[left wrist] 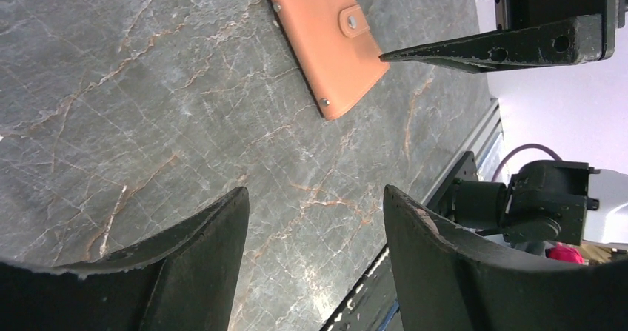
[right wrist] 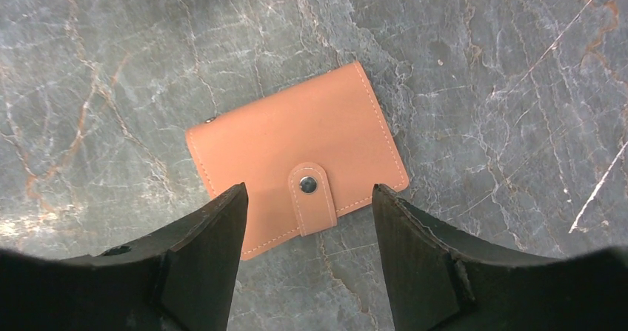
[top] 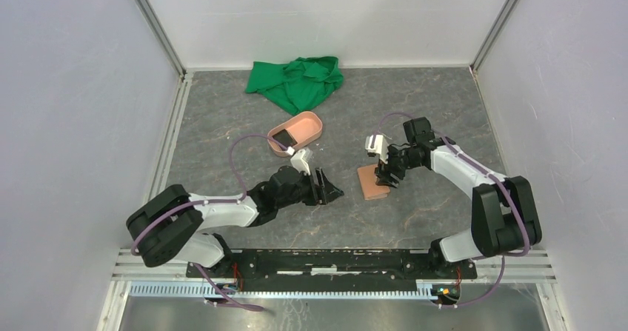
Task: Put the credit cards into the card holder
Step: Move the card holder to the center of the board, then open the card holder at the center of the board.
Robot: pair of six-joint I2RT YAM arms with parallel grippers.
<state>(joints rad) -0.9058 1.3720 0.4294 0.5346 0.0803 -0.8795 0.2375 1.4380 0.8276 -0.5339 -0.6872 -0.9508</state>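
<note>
Bench: a dark grey, marble-veined bench (top: 444, 101) with pale walls on three sides.
Card holder: a small tan-brown leather-like folding card holder (right wrist: 296, 142) lies flat on the bench, right of centre in the top view. It is folded closed, with its short tab fastened over the front by a round metal stud.
Credit cards: one dark rectangular card (top: 283, 135) can be made out, lying inside a salmon-pink oval tray (top: 317, 127). The top view is too small to tell whether more cards lie with it.
Tray: it sits on the bench left of centre, behind the left arm and well apart from the card holder.
Right jaws: open and gripping nothing. The right wrist view looks straight down on the card holder, with the two black fingers (right wrist: 215, 242) spread to either side of the tab. Whether the fingertips touch the leather cannot be told.
Left jaws: open and gripping nothing. Only bare bench shows between the black fingers (left wrist: 200, 257). They are low over the bench, near the card holder's left side and apart from it.
Left wrist view: the card holder (left wrist: 326, 46) lies ahead of the left jaws, with one finger of the right jaws over its far edge.
Background: a crumpled green cloth (top: 296, 83) lies at the back of the bench, just behind the tray.
</note>
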